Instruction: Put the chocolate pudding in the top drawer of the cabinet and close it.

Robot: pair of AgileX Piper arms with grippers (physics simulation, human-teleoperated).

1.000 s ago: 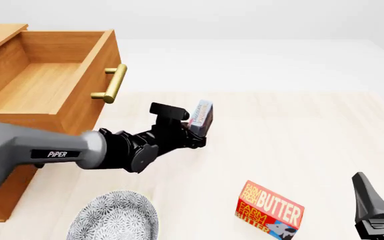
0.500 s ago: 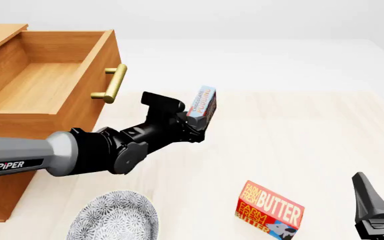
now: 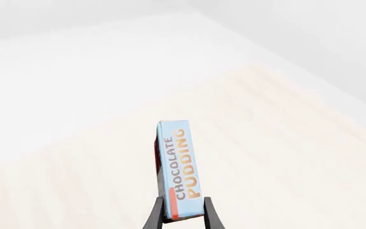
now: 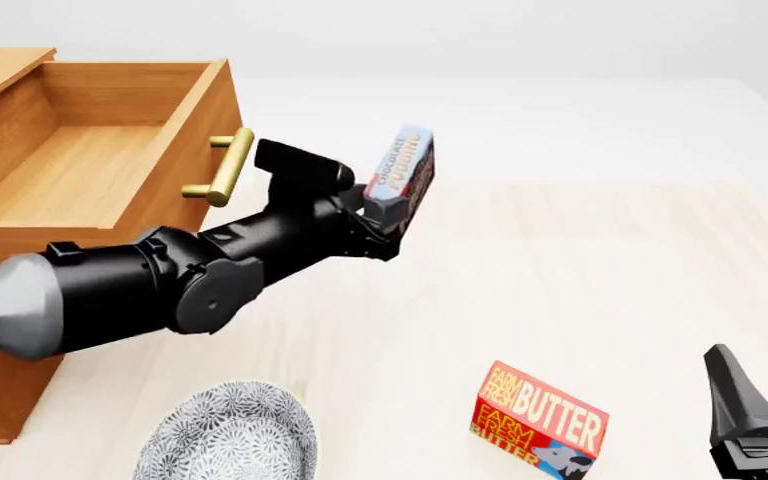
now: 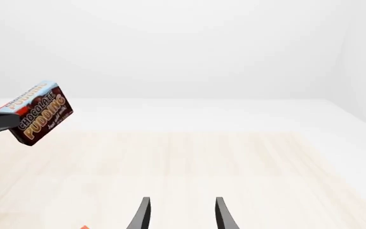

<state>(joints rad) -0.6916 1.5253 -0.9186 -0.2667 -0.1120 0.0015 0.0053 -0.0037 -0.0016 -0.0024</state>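
Note:
My left gripper [image 4: 381, 212] is shut on the lower end of the chocolate pudding [image 4: 404, 170], a thin blue-and-brown box held upright in the air just right of the brass handle [image 4: 224, 168]. The left wrist view shows the pudding [image 3: 174, 169] pinched between the fingertips [image 3: 208, 214]. The top drawer [image 4: 77, 160] of the wooden cabinet [image 4: 4, 390] stands pulled open, its inside bare. My right gripper [image 5: 179, 214] is open at the near right, apart from everything; the pudding [image 5: 40, 113] shows in its view at a distance.
A red Farm Fresh Butter box [image 4: 540, 416] stands on the table at the near right of centre. A grey patterned plate [image 4: 231, 432] lies at the near edge beside the cabinet. The right arm's gripper body [image 4: 747, 415] sits at the near right corner.
My left gripper has lifted the chocolate pudding upward off the table, to about the height of the drawer handle. The right arm has not moved.

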